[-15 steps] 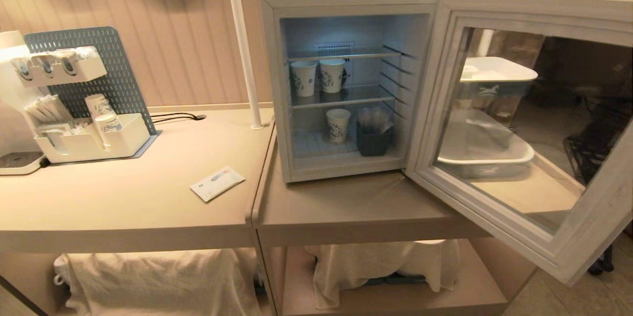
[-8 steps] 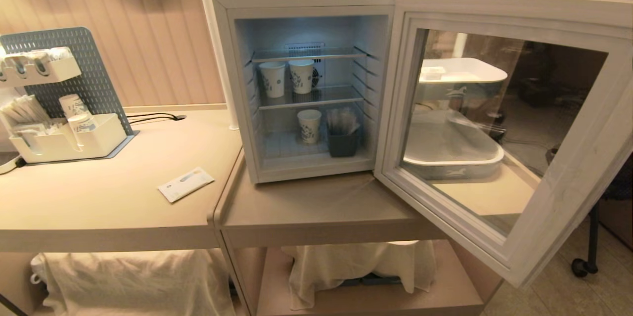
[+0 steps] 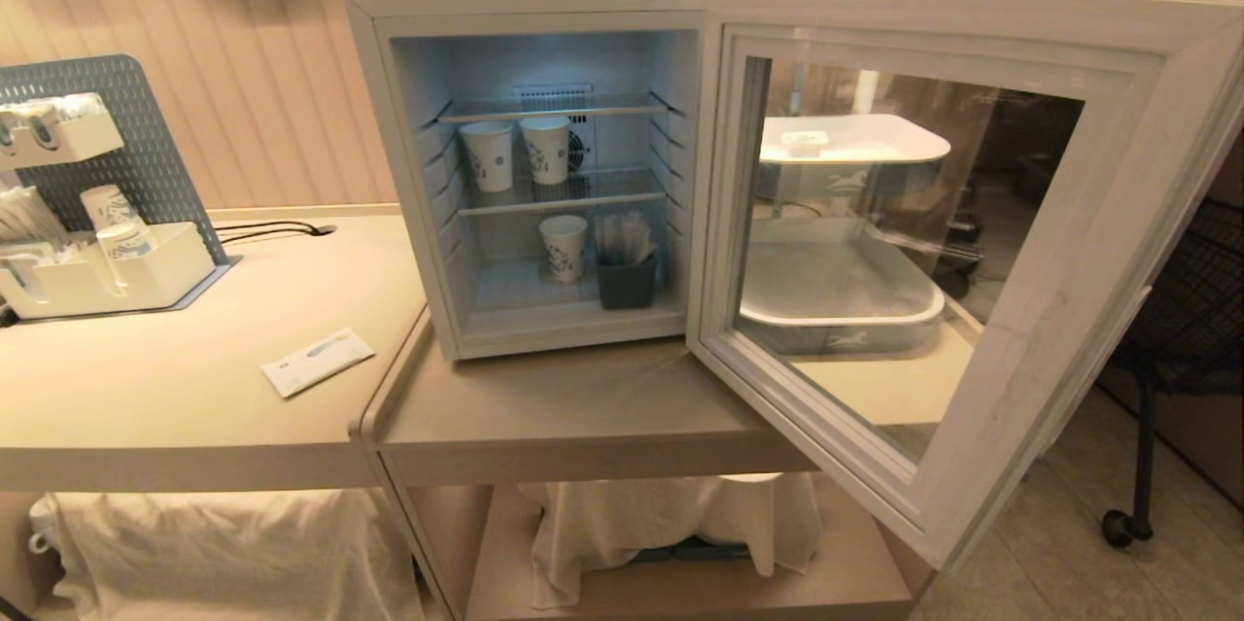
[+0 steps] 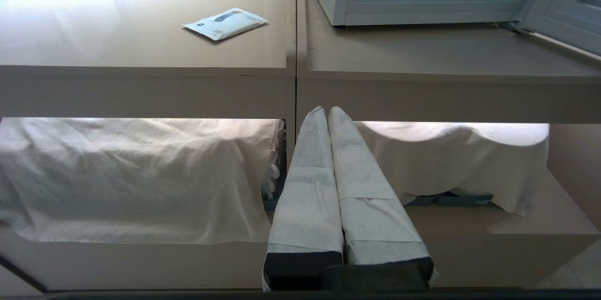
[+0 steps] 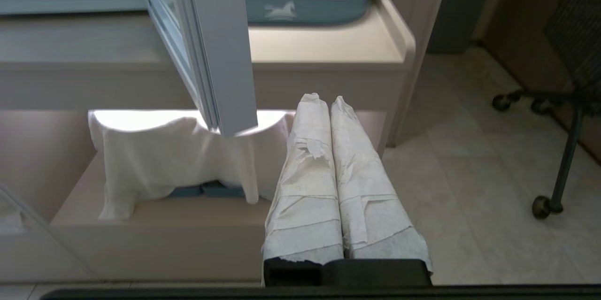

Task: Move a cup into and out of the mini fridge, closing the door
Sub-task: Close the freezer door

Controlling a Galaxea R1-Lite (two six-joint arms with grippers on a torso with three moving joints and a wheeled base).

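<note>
Head view: likely cup (image 3: 805, 143) on tray (image 3: 875, 153) behind open door (image 3: 1020, 310), right of fridge (image 3: 389, 164) — nearer right gripper (image 5: 324, 98), clenched empty; left gripper (image 4: 327, 108) likewise clenched, farther.

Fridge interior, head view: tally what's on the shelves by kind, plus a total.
Paper cups with blue pattern: 3, two on the middle shelf and one on the fridge floor
Dark bin holding clear packets: 1, beside the lower cup
Total: 4
No foil-lidded yogurt cup shows inside the mini fridge.
</note>
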